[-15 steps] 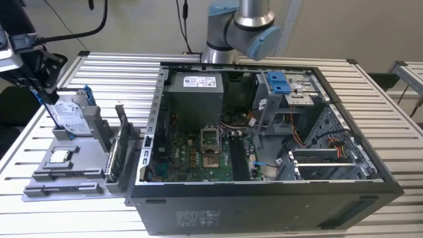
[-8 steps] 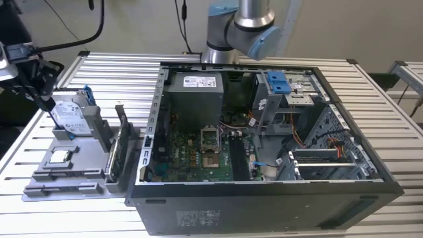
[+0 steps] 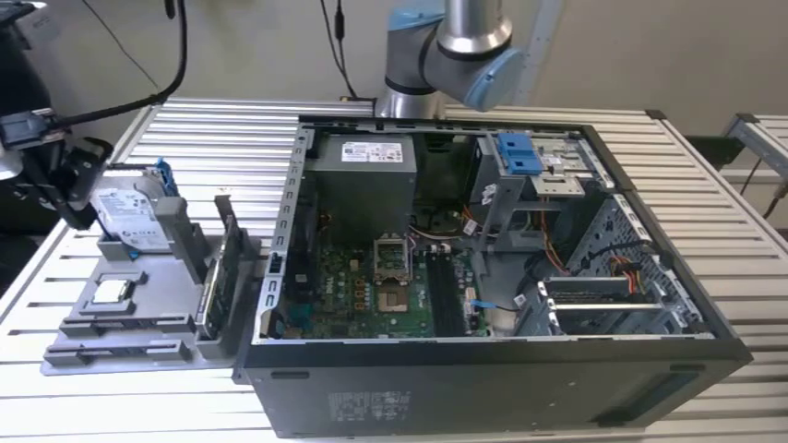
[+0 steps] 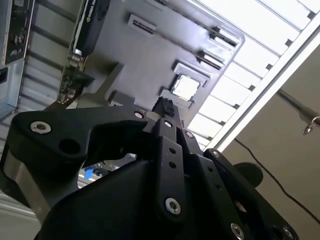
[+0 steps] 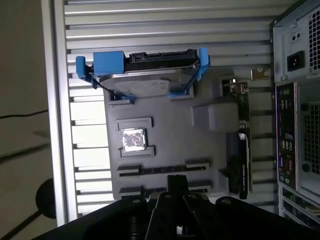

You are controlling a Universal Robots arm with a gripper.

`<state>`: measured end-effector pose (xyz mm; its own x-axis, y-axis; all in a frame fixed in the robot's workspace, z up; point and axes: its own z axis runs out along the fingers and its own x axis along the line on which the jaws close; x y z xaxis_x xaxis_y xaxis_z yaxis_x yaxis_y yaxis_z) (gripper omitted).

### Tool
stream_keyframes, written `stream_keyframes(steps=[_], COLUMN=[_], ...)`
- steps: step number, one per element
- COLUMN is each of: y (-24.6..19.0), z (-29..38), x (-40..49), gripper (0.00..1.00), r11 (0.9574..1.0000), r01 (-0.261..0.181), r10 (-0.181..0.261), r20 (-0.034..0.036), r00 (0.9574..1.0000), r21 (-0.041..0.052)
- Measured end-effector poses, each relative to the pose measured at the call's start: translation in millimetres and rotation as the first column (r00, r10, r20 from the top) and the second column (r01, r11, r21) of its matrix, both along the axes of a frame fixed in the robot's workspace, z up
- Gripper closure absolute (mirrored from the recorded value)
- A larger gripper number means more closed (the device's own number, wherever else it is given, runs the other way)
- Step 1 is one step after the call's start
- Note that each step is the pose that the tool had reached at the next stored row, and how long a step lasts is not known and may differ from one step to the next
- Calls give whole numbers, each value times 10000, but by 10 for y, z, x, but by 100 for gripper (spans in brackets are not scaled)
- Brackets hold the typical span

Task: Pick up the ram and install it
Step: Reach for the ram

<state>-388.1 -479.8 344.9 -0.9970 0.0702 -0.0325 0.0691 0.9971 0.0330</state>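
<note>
Above tray (image 5: 165,132), tool (image 5: 176,182) pressed together, empty; ram (image 5: 162,170) edge-up just beyond it.

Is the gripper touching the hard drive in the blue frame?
Apart. In the first wrist view the gripper is across the gray tray from the hard drive, with the square chip and bare tray surface between them.

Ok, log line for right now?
gripper: over tray, at its long slots | hold: nothing | drive, CPU: in tray | case: open
</note>
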Motion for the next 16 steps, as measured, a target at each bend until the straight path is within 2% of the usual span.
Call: stream_keyframes(steps=[12, 16], y=[-288, -351], z=[-132, -162], x=[0, -1], gripper=[89, 89], r11=[10000, 10000], r01=[0, 1], r10=[0, -1], r20=[-10, -10], r00=[10000, 10000], r21=[0, 0])
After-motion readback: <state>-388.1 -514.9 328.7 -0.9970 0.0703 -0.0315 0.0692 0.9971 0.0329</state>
